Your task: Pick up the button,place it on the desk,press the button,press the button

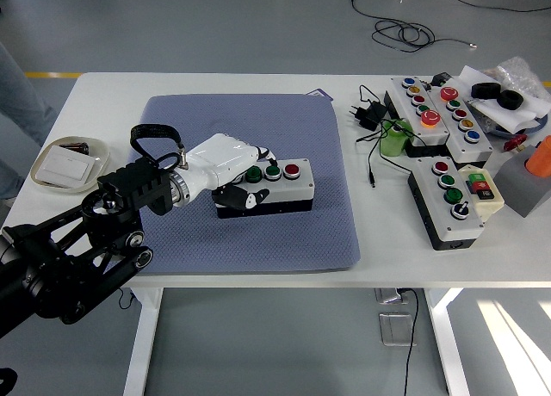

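White left robot hand (231, 163) covers button box (274, 188) left end.

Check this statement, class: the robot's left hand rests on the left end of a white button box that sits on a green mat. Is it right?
Not quite. The head view shows the mat is blue-grey, not green. The rest holds: the left hand rests on the left end of the white button box, which sits on that mat.
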You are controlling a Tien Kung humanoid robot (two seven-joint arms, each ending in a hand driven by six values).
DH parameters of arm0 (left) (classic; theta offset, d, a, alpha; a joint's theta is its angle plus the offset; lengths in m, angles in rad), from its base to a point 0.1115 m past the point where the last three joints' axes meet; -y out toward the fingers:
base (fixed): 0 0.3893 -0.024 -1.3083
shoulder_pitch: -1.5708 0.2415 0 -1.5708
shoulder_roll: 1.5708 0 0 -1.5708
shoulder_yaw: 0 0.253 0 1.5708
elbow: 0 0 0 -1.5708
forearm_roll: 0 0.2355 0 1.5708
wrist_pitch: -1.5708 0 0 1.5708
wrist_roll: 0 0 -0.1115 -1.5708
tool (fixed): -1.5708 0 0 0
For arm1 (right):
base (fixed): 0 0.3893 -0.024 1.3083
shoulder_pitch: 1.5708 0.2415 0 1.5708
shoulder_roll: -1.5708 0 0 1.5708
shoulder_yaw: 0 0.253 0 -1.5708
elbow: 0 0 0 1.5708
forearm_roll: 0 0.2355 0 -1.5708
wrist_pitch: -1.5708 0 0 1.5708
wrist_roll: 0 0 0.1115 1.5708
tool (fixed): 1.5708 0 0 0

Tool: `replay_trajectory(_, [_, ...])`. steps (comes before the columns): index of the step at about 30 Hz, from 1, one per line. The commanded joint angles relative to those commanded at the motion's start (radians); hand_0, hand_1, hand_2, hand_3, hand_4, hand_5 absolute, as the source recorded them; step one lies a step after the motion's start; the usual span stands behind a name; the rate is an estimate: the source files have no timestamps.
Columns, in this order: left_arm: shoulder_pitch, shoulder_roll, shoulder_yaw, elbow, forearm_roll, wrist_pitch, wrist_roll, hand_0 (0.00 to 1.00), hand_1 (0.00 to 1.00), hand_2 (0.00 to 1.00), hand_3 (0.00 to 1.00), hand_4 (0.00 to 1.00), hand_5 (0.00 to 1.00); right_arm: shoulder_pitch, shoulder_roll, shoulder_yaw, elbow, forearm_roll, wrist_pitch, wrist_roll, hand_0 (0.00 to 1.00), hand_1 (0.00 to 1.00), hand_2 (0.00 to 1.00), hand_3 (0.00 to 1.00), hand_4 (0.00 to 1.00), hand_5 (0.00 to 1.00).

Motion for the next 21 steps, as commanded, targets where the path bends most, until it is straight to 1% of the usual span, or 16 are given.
replay_trajectory(1, [-0.006,-0.005,0.005,0.014,-0.008,-0.001,-0.001,0.139,0.002,0.047,0.823,0.599,0.446,0.0,0.0,-0.001,0.0,0.0,0.0,0.0,0.787,0.797,0.817,0.751,0.412,0.479])
replay_trajectory(4, [-0.014,-0.013,0.013,0.035,-0.019,-0.001,-0.003,0.139,0.002,0.047,0.823,0.599,0.446,0.0,0.0,-0.002,0.0,0.002,0.0,0.0,0.787,0.797,0.817,0.751,0.412,0.479])
replay_trajectory(9, [-0.018,-0.017,0.023,0.053,-0.021,-0.011,0.0,0.141,0.002,0.048,0.823,0.599,0.445,0.0,-0.001,-0.003,0.0,0.004,0.0,0.001,0.787,0.797,0.817,0.751,0.412,0.479])
replay_trajectory(19, [-0.015,-0.022,0.041,0.082,-0.013,-0.06,0.015,0.14,0.002,0.044,0.816,0.6,0.445,-0.004,-0.003,-0.004,0.0,0.003,0.001,0.001,0.787,0.797,0.817,0.751,0.412,0.479])
replay_trajectory(21, [-0.013,-0.022,0.042,0.081,-0.014,-0.062,0.016,0.14,0.002,0.044,0.816,0.6,0.445,-0.006,-0.003,-0.005,0.0,0.005,0.001,0.001,0.787,0.797,0.817,0.751,0.412,0.479])
